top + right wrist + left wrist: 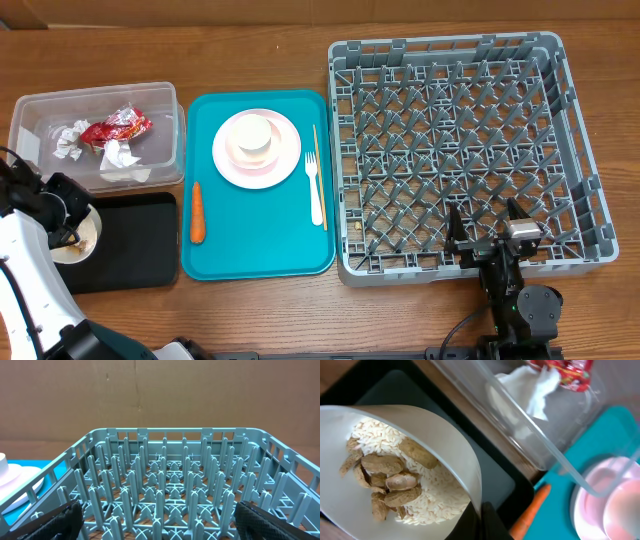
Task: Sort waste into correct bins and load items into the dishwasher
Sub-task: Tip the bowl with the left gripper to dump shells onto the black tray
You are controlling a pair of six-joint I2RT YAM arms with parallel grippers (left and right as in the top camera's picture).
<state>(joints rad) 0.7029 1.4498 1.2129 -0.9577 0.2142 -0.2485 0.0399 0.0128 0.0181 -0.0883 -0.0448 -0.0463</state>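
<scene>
left gripper clamps tilted white bowl of rice and scraps over black tray | right gripper spread wide, empty, at rack edge

Grips the rim of a tilted white bowl with the left tool, wrist turned over it and white forearm reaching in from the lower-left corner. Holds the right tool low at the near right edge, fingers spread wide apart and pointing forward
</scene>
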